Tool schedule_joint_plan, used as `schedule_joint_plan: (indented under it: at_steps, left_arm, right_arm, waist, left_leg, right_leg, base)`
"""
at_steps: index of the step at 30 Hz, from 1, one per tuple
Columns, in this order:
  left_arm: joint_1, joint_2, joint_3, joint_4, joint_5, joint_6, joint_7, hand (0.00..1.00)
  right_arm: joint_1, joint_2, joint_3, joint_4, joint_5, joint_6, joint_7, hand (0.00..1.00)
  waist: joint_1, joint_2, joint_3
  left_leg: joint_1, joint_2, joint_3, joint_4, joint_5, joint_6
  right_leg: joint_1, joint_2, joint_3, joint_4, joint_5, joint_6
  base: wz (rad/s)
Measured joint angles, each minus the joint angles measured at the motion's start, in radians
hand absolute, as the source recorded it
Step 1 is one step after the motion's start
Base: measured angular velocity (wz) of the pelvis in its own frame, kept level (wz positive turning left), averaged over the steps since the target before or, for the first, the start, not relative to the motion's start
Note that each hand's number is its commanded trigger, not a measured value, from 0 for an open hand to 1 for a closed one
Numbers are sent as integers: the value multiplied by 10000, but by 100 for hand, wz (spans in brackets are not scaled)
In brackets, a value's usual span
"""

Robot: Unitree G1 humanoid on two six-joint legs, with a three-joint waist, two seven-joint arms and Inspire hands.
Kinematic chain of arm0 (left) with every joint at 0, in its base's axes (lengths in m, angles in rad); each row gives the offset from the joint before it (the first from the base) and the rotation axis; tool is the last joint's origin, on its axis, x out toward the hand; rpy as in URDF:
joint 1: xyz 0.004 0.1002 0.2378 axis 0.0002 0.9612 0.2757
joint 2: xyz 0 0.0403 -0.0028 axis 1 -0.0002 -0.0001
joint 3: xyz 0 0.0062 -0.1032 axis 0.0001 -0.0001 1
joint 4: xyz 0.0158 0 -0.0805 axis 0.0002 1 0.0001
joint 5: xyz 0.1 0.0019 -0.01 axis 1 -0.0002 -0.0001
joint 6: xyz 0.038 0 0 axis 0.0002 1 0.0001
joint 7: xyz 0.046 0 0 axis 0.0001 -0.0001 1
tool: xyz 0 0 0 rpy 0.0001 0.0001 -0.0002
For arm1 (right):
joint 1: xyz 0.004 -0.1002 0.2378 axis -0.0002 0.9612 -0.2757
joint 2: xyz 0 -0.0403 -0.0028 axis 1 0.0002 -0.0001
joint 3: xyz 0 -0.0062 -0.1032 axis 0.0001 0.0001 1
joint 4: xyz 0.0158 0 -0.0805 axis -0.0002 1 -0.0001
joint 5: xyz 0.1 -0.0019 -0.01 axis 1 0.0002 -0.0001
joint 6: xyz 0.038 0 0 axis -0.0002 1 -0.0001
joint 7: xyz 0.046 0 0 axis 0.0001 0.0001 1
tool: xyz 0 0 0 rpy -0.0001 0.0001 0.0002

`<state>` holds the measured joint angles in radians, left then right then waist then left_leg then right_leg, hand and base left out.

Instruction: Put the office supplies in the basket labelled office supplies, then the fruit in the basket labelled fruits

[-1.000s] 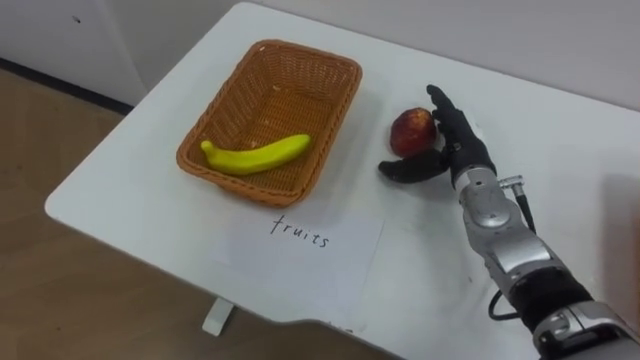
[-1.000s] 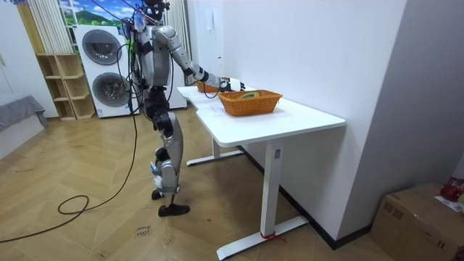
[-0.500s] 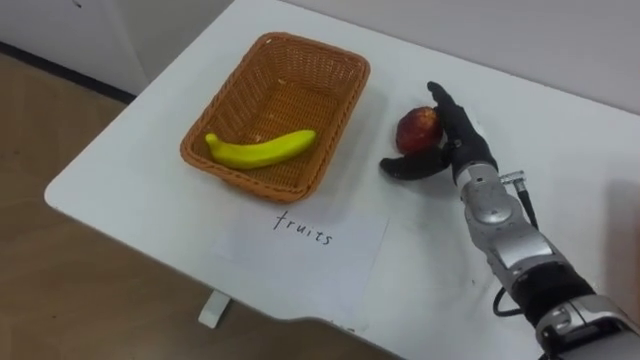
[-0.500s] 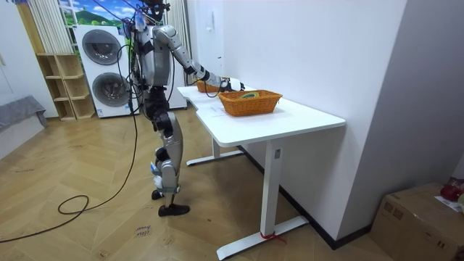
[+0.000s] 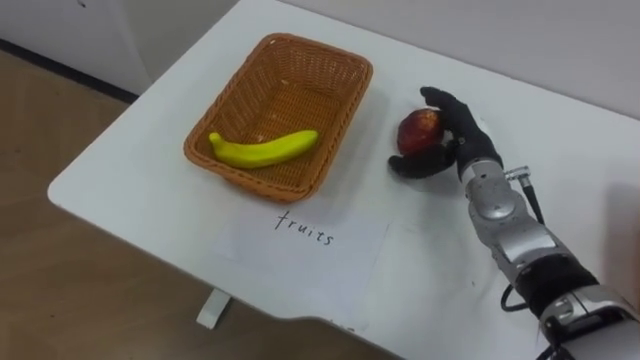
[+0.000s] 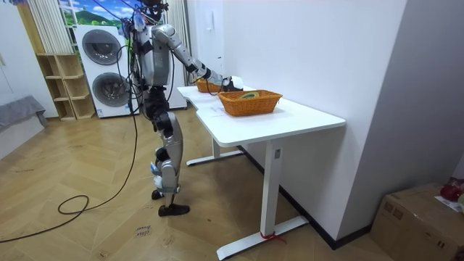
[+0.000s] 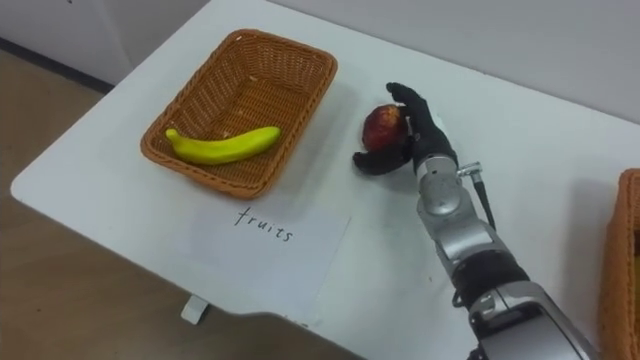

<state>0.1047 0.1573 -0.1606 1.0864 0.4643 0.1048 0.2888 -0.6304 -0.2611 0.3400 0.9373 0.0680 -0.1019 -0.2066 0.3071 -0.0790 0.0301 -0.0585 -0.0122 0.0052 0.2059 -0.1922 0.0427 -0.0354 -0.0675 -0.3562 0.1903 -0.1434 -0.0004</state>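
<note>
While the robot stands at the long side of the white tabletop, as the room view shows, its right arm is stretched out over the surface.

- Right robot hand: palm turned toward the robot's left, dark fingers curled over the top of the fruit, thumb at its near side. It is only starting to close on the fruit. The silver forearm runs diagonally up from the lower right.
- Red fruit: round, between the open fingers and thumb, just to the right of the basket and apart from its rim. It rests on the tabletop.
- Wicker basket: rectangular, set at an angle on the tabletop.
- Banana: yellow, lying across the near end of the basket.
- Sheet of paper: white, handwritten, flat on the tabletop just in front of the basket.
- Second wicker basket: its edge shows at the far right, well apart from the first.
- Washing machines: stacked behind the robot.
</note>
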Motion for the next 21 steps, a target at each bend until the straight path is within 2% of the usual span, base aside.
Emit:
schedule_joint_plan:
  at_steps: [9, 21]
  left_arm:
    - [-81, 134, -9, 166, -13, 171, -246, 0]
    - [-308, 132, 8, 340, -7, 179, -276, 0]
  right_arm:
    - [-341, -12, 7, 336, 10, 153, 4, 100]
    - [-337, 104, 116, 330, 6, 108, 476, 100]
  waist:
    - [17, -172, 62]
    - [22, -217, 33]
  left_leg:
    - [19, 1, 11, -23, 0, 0]
    - [68, -1, -50, -17, 0, 0]
  right_leg:
    - [-22, -9, 0, -51, -1, 2]
    - [42, 19, -21, -46, 0, 1]
  base:
    - [0]
    - [0]
